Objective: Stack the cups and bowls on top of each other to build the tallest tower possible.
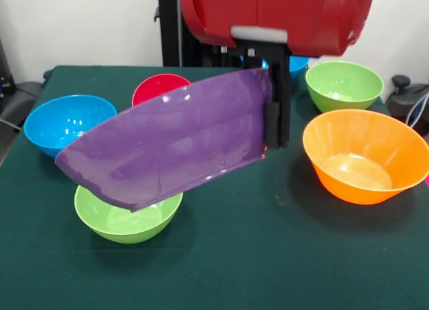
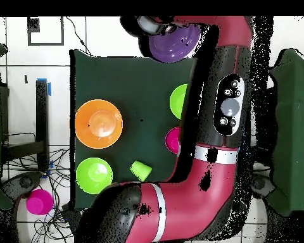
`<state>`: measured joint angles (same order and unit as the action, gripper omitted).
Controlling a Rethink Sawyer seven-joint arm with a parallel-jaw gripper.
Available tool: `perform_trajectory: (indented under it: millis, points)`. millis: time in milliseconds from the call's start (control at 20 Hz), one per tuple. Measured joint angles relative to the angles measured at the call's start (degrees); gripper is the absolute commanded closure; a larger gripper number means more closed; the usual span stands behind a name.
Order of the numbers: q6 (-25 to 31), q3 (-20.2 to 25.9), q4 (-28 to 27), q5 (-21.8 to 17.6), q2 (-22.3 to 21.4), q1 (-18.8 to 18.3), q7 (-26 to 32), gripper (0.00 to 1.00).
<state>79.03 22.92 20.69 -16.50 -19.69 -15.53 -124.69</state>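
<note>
Behind the tilted purple bowl point(image 1: 171, 139), can only half see the red bowl point(image 1: 155, 87) and one green bowl point(image 1: 126, 219). Far blue bowl point(image 1: 297, 63) mostly blocked by the arm point(image 1: 278, 15). Jaws clamped on purple bowl's right rim, holding it up off the counter point(image 1: 268, 256). Big orange bowl point(image 1: 365, 156) sitting right of that.
</note>
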Motion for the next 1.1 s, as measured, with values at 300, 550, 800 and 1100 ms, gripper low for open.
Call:
perform_trajectory:
  millis: [300,550,800,1100]
  points:
    - [4.78,-0.89,-0.02,0.02,0.22,-0.01,0.00,1.00]
    - [8.81,-1.48,-0.02,0.02,0.22,-0.01,0.00,1.00]
    - [9.83,-2.03,-0.02,0.06,0.22,0.00,0.00,1.00]
    - [9.83,-2.64,-0.02,0.53,0.21,0.12,0.00,1.00]
